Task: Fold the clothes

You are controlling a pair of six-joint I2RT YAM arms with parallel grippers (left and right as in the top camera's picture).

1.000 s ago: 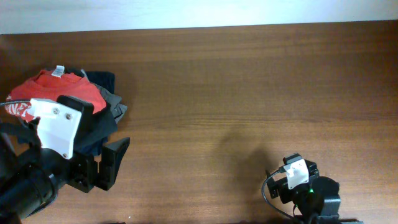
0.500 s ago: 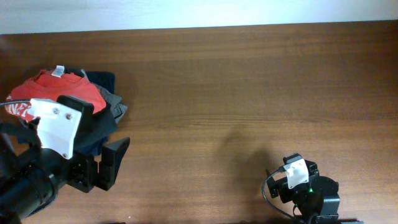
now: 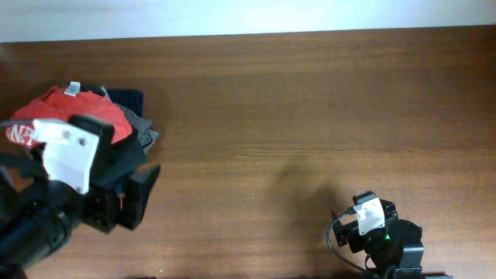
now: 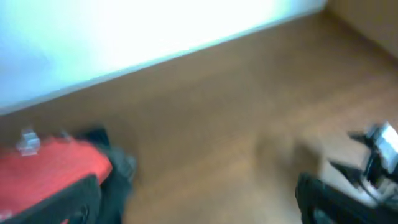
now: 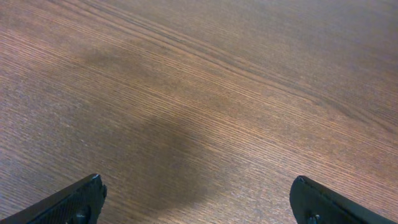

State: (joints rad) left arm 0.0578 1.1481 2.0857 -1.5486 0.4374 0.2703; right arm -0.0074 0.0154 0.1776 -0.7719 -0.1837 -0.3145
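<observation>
Left claw (image 4: 199, 186) gapes wide, holding nothing — red-orange shirt (image 3: 66, 107) well below it, atop dark garments (image 3: 132, 105). Right claw (image 5: 196, 186) — equally wide — hangs over the bench (image 5: 217, 74).

Brown wood-grain table (image 3: 310, 116), grain running left to right; pale wall (image 3: 232, 15) along far edge. One heap of cloth on it, far-left part: dark garments (image 3: 138, 124) (navy, grey, black) directly on wood, red-orange shirt (image 3: 77, 108) bunched atop them, white neck tag (image 3: 74, 88) at far side. Heap's near-left side hidden in overhead view.
</observation>
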